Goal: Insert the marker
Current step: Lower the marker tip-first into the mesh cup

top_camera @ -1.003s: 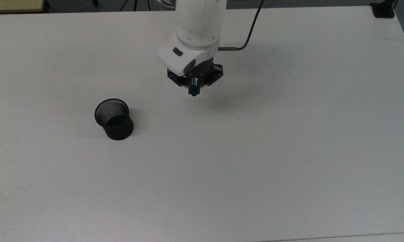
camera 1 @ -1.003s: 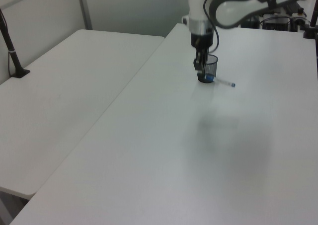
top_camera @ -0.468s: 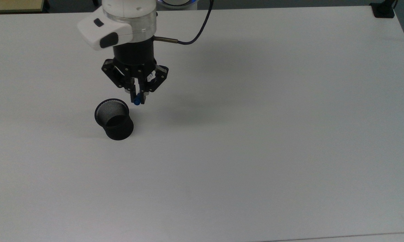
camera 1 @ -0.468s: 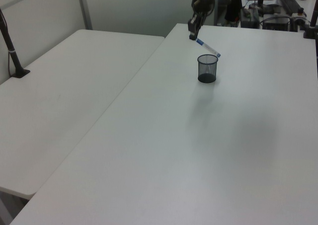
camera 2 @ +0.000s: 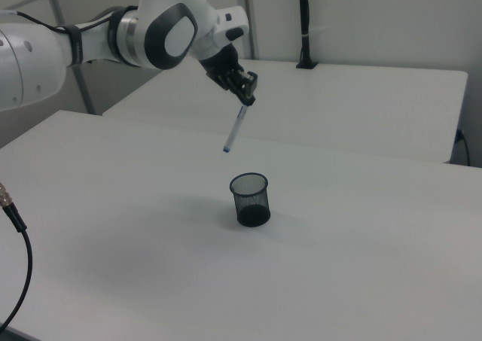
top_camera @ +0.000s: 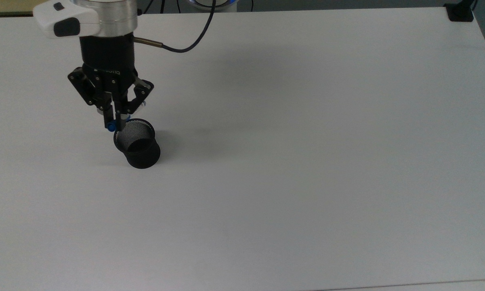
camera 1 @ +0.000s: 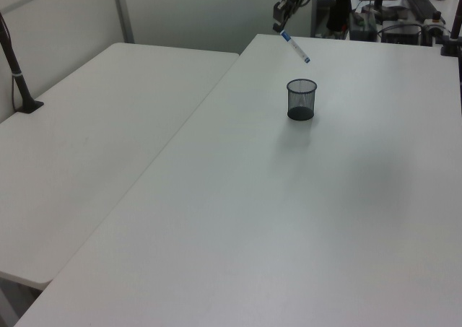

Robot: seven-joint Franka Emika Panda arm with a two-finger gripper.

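A black mesh cup [top_camera: 137, 144] stands upright on the white table [top_camera: 307, 161]. My gripper [top_camera: 114, 121] hangs above the table, high over the cup's rim at the top view's left, shut on the marker [top_camera: 111, 127]. The marker [camera 2: 234, 130] is slim and white with blue ends. It hangs tilted from the gripper [camera 2: 247, 98], its lower blue end above and to the right view's left of the cup [camera 2: 250, 199]. In the left view the marker [camera 1: 294, 45] slants down from the gripper [camera 1: 280, 18] towards the cup [camera 1: 302, 99], well clear of its rim.
A second white table [camera 1: 86, 125] adjoins with a black post [camera 1: 18, 67] clamped to it. A dark cable [top_camera: 185, 44] trails from the wrist. A black clamp [top_camera: 460, 12] sits at the table's far corner in the top view.
The arm has swung to the top view's left with the marker, from mid-table to high above the cup's rim. In the left view the marker has risen clear of the cup.
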